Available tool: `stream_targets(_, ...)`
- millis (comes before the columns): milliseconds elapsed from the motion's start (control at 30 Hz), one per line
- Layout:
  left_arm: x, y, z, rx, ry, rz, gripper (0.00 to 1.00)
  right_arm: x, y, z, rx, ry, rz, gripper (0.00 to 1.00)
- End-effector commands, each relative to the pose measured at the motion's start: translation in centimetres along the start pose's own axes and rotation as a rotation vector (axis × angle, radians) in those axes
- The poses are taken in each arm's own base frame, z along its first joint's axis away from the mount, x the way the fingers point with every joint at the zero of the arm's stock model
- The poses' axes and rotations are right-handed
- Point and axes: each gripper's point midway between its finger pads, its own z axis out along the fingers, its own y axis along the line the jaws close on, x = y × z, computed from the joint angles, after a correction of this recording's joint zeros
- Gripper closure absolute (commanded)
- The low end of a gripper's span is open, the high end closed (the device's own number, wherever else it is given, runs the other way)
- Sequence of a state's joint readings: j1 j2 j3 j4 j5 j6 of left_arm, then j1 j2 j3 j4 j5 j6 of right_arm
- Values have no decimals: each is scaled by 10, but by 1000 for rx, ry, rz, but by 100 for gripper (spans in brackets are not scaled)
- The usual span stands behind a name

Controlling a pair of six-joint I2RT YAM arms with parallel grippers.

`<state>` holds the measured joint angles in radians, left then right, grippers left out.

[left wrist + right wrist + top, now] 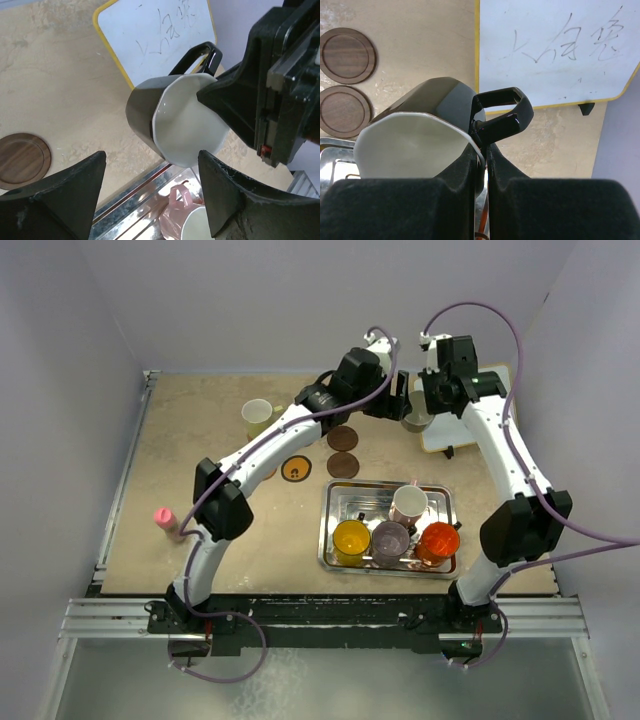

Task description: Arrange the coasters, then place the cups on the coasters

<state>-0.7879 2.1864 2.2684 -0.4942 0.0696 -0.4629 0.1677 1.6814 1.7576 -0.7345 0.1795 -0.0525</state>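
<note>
A black cup with a white interior (415, 132) hangs tilted above the table, my right gripper (486, 147) shut on its rim beside the handle. In the top view this black cup (413, 424) is at the back, right of centre. My left gripper (151, 160) is open, its fingers (75, 190) spread just under the cup's (175, 120) mouth without touching it. Two dark brown coasters (343, 437) (343, 465) and an orange coaster with a dark rim (295, 470) lie mid-table. A cream cup (257, 414) stands back left. Pinkish-white (408, 503), yellow-orange (351, 538), greyish-purple (390, 538) and orange-red (438, 539) cups stand in the tray.
The steel tray (335, 502) lies near the front, right of centre. A small whiteboard with a yellow edge (452, 435) lies at the back right, behind the held cup. A pink bottle (163, 517) stands at the left edge. Both arms meet over the back middle.
</note>
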Motion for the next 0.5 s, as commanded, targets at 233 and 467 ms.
stream_targets(233, -26, 12, 12, -58, -100, -79, 38, -52, 9, -33, 3, -202, 92, 100)
stream_targets(467, -15, 27, 22, -120, -86, -73, 48, -56, 22, -44, -15, -226, 99, 100)
